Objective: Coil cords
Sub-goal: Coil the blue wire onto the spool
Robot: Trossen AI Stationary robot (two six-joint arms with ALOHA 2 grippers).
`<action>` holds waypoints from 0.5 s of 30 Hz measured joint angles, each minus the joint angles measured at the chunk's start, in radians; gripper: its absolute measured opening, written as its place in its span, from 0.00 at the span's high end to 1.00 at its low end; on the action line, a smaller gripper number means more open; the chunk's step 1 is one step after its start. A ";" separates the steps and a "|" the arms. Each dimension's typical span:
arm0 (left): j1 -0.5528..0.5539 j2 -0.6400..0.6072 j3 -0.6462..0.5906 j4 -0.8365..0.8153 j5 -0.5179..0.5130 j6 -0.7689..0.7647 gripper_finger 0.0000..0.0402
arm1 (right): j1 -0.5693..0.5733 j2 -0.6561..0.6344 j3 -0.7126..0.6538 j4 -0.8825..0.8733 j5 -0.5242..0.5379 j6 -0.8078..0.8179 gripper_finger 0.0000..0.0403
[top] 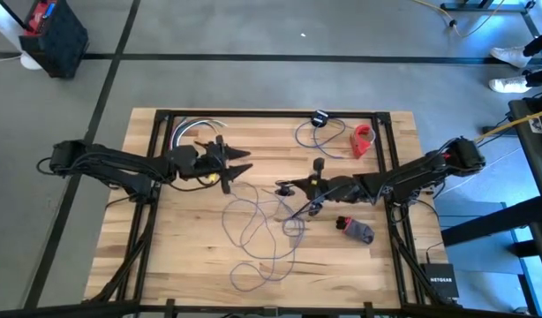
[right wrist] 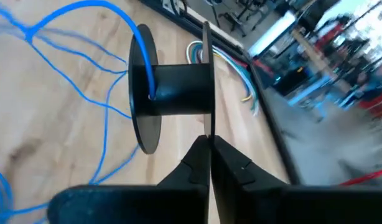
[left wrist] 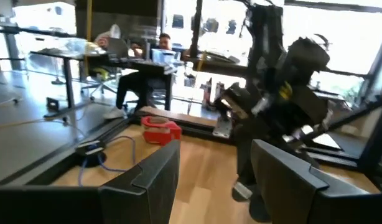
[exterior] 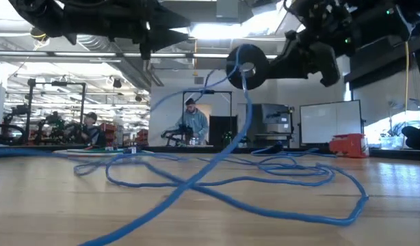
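We see right gripper (right wrist: 208, 155) clenched on thin flange of black spool (right wrist: 172, 93), lifted off table so blue cord (top: 258, 234) can wind on; cord sprawls in loose loops mid-table; left gripper (top: 238, 165) released, moving nearby

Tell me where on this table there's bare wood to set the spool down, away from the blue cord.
Bare wood lies along the table's near-left corner, beside the cord loops, and behind the right claw, between the bundled wires and the smaller blue cable. The middle is crowded with cord loops; the right side holds a red object and a grey object.
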State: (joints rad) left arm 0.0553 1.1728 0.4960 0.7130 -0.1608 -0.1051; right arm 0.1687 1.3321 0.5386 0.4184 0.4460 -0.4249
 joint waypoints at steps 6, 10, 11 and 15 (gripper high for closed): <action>-0.057 0.128 0.129 -0.106 0.001 0.094 0.52 | -0.089 -0.004 0.000 -0.043 -0.184 0.191 0.99; -0.071 0.205 0.247 -0.305 0.001 0.125 0.52 | -0.136 -0.004 0.000 -0.050 -0.288 0.236 0.99; -0.071 0.221 0.272 -0.345 0.001 0.131 0.52 | -0.143 -0.004 0.000 -0.050 -0.304 0.237 0.99; -0.068 0.268 0.327 -0.400 -0.004 0.133 0.52 | -0.150 -0.004 0.000 -0.049 -0.326 0.238 0.99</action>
State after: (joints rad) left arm -0.0132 1.4407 0.8229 0.3128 -0.1646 0.0277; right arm 0.0185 1.3285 0.5385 0.3695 0.1198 -0.1865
